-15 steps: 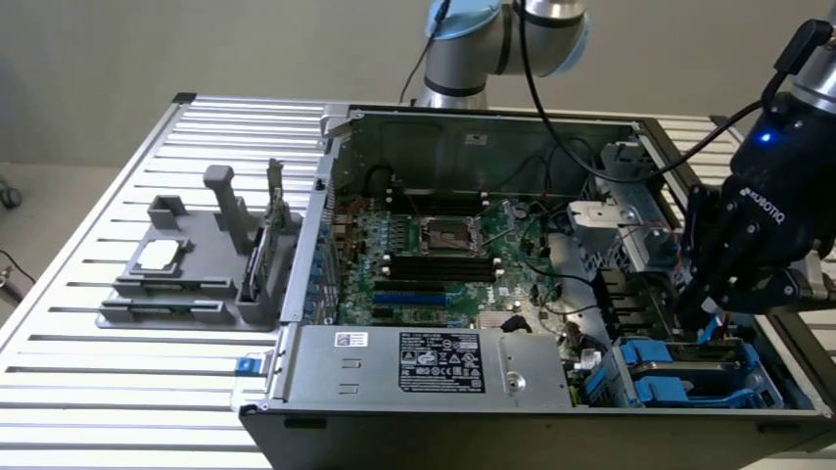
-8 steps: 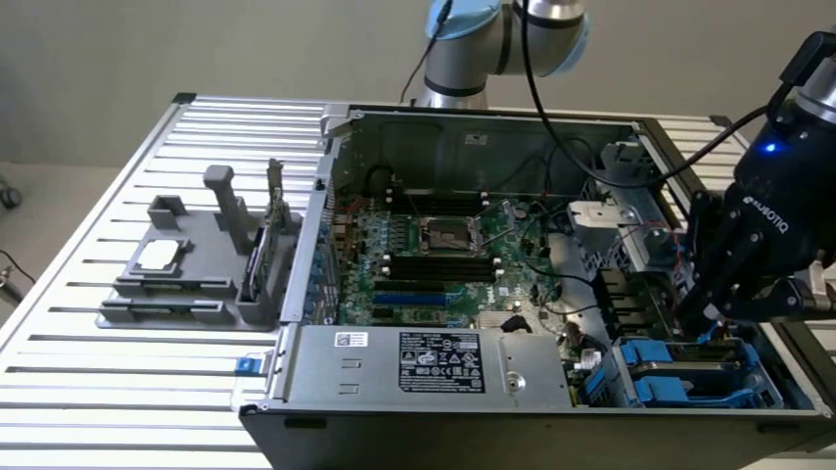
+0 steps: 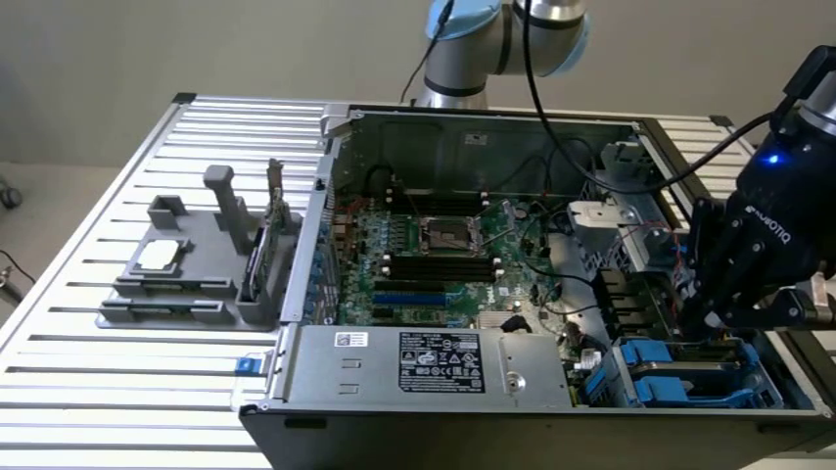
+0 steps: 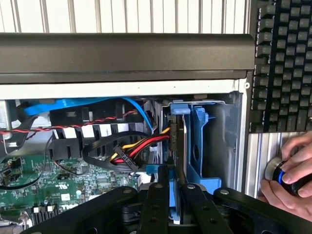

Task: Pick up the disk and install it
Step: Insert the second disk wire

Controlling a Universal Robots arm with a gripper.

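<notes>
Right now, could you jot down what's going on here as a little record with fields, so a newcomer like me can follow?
setting: open computer case lying on a slatted metal table
gripper: down in the drive bay at the case's corner on the exterior view's right
gripper state: shut on the disk
disk: standing on edge in the blue bay, part way in
cables: red, yellow and black bundle beside the disk
inside case: green motherboard, power supply
on table: grey holder
person: a hand on a lit knob, by a keyboard

A slatted metal table point(image 3: 117, 401) carries an open computer case point(image 3: 523, 431) and grey fixture point(image 3: 196, 284).
</notes>
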